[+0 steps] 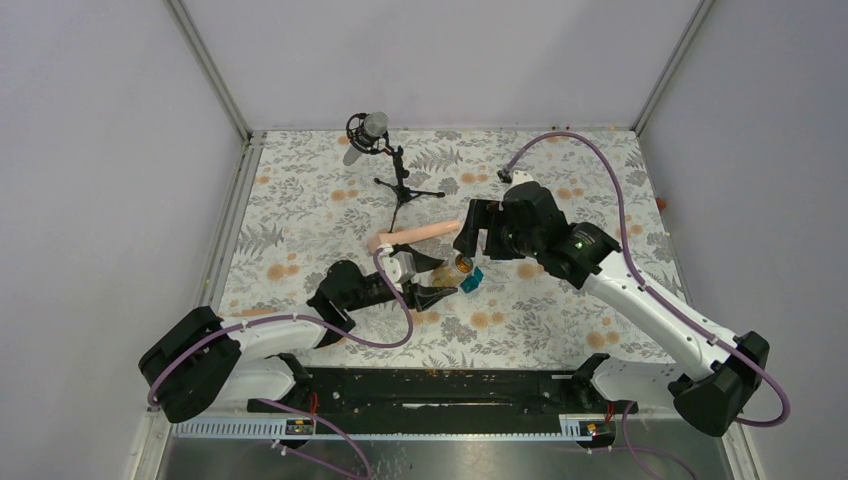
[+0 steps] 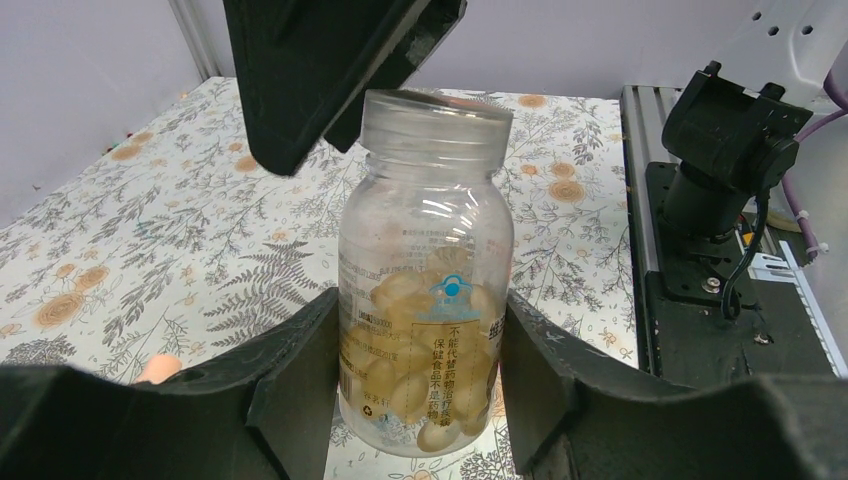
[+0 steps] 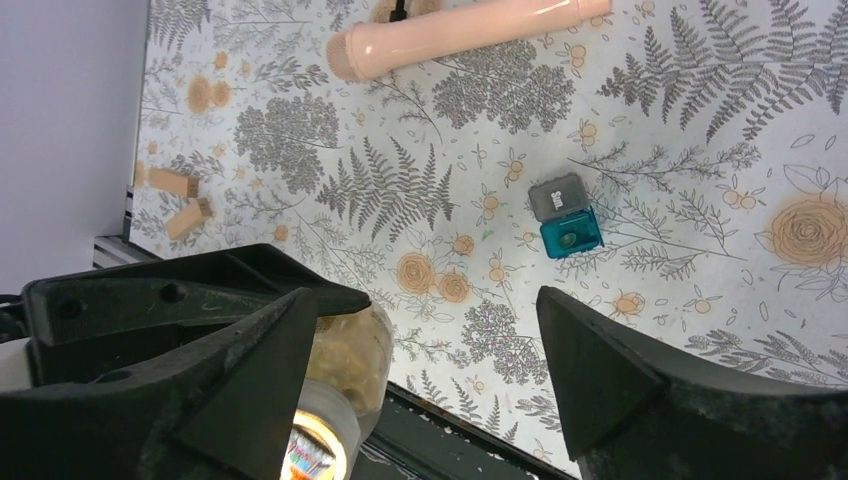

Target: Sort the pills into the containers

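Held upright in the air above the middle of the bench (image 1: 300,200), a little toward its near edge, the bottle (image 2: 425,270) has its lid on and its lower half full of pale yellow pills (image 2: 400,380). The left end effector (image 2: 420,330) is clenched on it, one finger (image 2: 300,380) pressed against each side of the body. Above the lid hangs the right end effector (image 3: 425,330), released, with its jaws spread wide; one of its fingers (image 2: 330,70) shows dark over the rim in the left wrist view.

Below the bottle, on the side toward the right edge of the bench, lies the box (image 3: 572,235), a teal half and a grey half side by side; they do not touch the bottle. A peach tube (image 1: 415,236) lies on its side a little farther toward the far edge, apart from both. Well beyond it, near the far edge, a microphone (image 1: 370,135) stands on a small tripod. Two small tan pieces (image 3: 175,185) lie near the bench's near edge in the right wrist view.
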Robot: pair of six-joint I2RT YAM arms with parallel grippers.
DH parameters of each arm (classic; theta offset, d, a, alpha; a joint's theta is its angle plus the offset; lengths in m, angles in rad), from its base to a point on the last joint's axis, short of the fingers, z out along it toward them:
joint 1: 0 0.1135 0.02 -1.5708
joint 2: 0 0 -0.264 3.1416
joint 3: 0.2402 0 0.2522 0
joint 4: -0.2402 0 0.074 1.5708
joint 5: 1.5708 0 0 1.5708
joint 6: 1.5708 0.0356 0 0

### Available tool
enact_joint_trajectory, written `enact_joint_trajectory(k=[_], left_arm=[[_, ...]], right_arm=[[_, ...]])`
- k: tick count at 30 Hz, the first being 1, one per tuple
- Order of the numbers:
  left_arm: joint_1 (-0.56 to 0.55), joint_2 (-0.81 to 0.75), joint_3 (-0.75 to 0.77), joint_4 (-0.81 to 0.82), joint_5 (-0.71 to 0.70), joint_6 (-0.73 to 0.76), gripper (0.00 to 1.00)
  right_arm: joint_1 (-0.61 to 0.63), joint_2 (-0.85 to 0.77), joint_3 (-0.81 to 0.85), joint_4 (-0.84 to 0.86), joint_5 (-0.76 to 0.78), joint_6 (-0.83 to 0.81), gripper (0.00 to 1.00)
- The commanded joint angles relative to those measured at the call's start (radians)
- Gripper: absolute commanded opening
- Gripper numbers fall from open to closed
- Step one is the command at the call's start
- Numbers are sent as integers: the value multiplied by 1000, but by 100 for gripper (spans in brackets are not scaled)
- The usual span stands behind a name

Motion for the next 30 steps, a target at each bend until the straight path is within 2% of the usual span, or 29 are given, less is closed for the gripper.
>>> enact_joint_trajectory(k=[1, 6, 10, 14, 21, 30], left_arm=[[-2, -30, 3, 62, -7, -3, 0], [-2, -31, 13, 48, -7, -32, 0], [-2, -35, 32, 21, -11, -50, 0], [-2, -38, 42, 7, -9, -58, 0], [-1, -40, 50, -3, 3, -60, 0], [-2, -34, 65, -5, 32, -64, 0]], right_arm=[[-15, -65, 40, 34, -27, -21, 91], [-56, -84, 38, 102, -288, -138, 92], [-56, -68, 71, 36, -466, -291, 89], [-55, -70, 78, -17, -494, -383, 85], [-53, -67, 86, -63, -506, -454, 76], [-35, -33, 93, -65, -486, -493, 72]])
